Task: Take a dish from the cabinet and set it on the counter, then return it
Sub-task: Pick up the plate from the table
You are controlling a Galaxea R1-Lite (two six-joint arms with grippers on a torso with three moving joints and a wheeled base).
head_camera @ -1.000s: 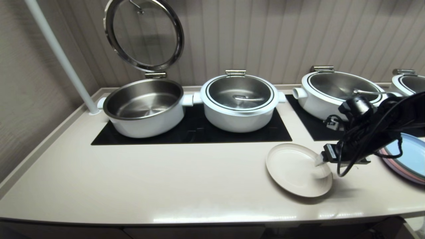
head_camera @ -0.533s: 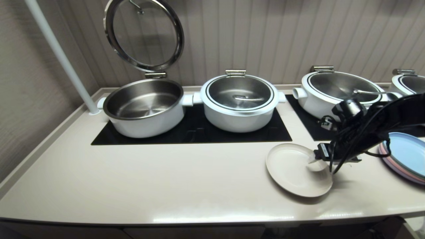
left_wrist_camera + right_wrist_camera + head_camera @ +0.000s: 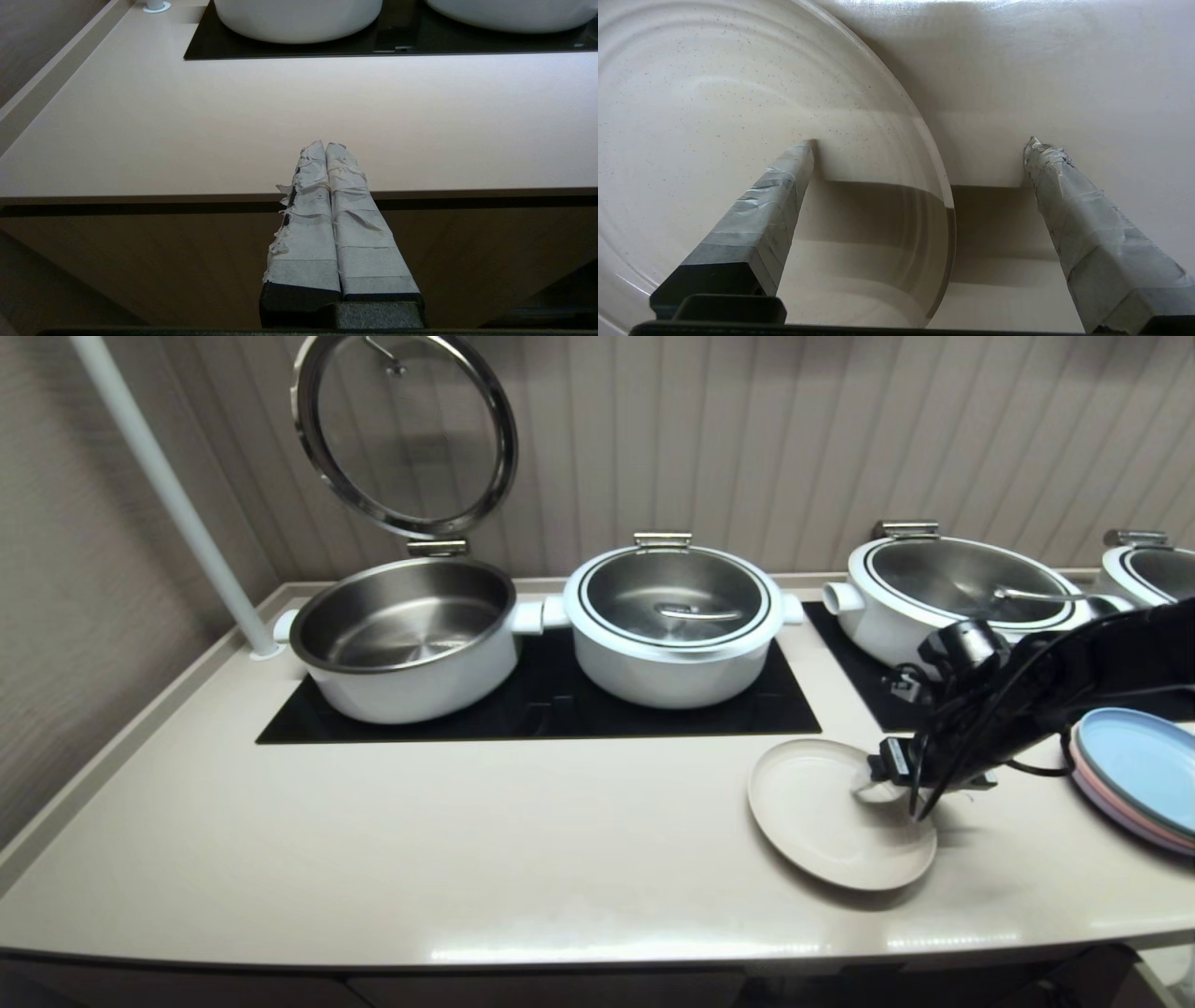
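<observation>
The right gripper (image 3: 885, 791) is moving down at the dish (image 3: 822, 821), its taped fingers (image 3: 775, 205) spreading wider astride the rim, more of the blue plates (image 3: 1134, 775) now showing.

Dish (image 3: 822, 821): plain cream-white, finely dark-speckled in the right wrist view. Counter (image 3: 420, 859): glossy cream-beige, inset panels (image 3: 560, 709) black. Pots (image 3: 667, 625): white bodies, steel interiors, black ring on lids. Stacked plates (image 3: 1139, 775): pastel blue over pink. Wall (image 3: 747, 439): beige, vertically ribbed. Gripper fingers (image 3: 1083, 224): grey-white tape.
</observation>
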